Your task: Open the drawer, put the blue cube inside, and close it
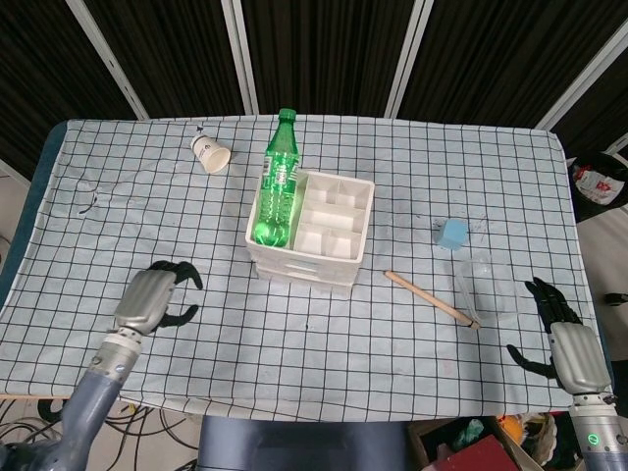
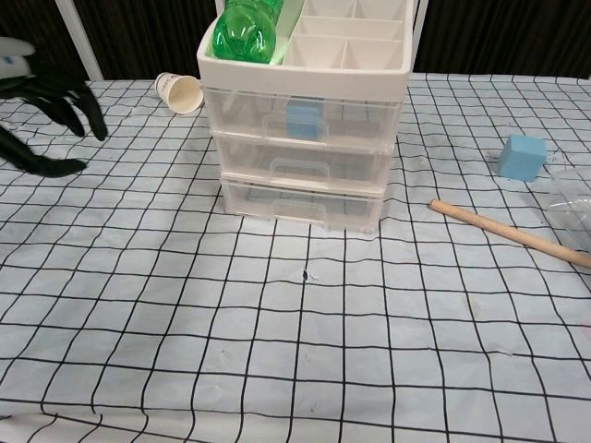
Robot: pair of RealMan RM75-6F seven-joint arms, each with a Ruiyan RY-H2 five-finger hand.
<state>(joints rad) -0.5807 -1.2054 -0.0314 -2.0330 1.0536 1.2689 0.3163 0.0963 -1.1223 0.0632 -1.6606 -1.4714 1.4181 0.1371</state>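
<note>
Far left, near the front edge of the tabletop (image 1: 118, 206): left hand (image 1: 155, 297) released, fingers spread, holding nothing, well clear of everything. Up and to its right, a paper cup (image 1: 210, 154) on its side. Further right of that hand, the drawer unit (image 2: 305, 152), all three clear drawers flush and closed in the chest view; a blue cube (image 2: 301, 118) visible through the top drawer's front. On the unit's tray top, a green bottle (image 1: 278, 191) lying down. Right again, a wooden stick (image 1: 430, 298) and a second blue block (image 1: 452, 233), both well short of the right hand (image 1: 566, 345), open and idle at the table's right edge beside a clear plastic cup (image 1: 486, 287). Judging by this: cube stowed, drawer closed, task apparently finished; nothing left but rest.
</note>
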